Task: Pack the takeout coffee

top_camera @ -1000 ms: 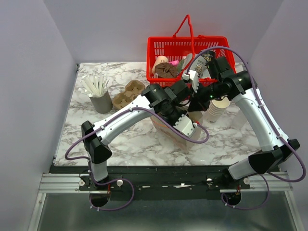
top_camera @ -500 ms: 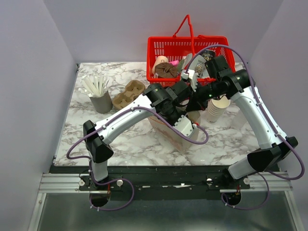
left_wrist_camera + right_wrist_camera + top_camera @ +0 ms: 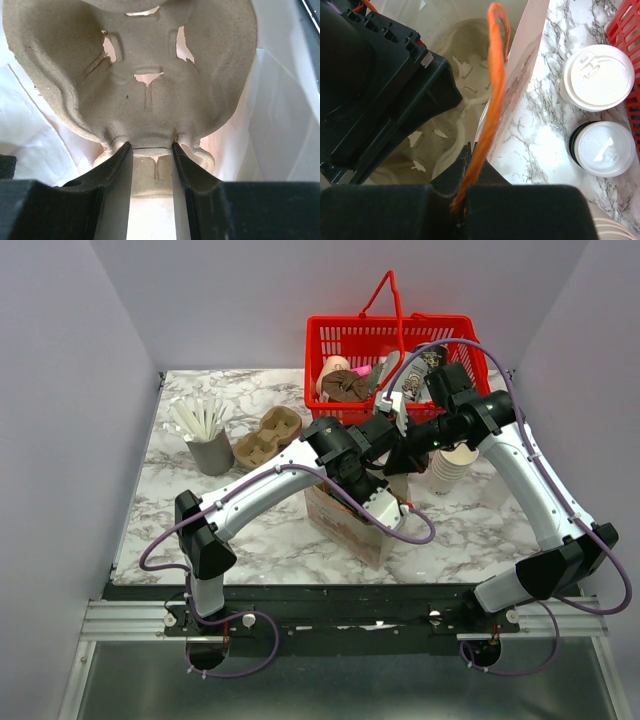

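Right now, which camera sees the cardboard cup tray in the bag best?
The left wrist camera: the cup tray fills its view, pinched at the edge by the left gripper. The right wrist camera shows only part of it inside the bag, behind the left gripper. From above, the arms hide it.

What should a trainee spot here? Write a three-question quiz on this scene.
1. True or false: the right gripper is shut on the orange twisted paper handle of the brown paper bag.
2. What does the left gripper pinch? A) a moulded brown pulp cup carrier B) a loose plastic lid C) a metal spoon
3. In the right wrist view, how many lidded paper cups stand on the marble table beside the bag?
Key: 1 true; 2 A; 3 two.
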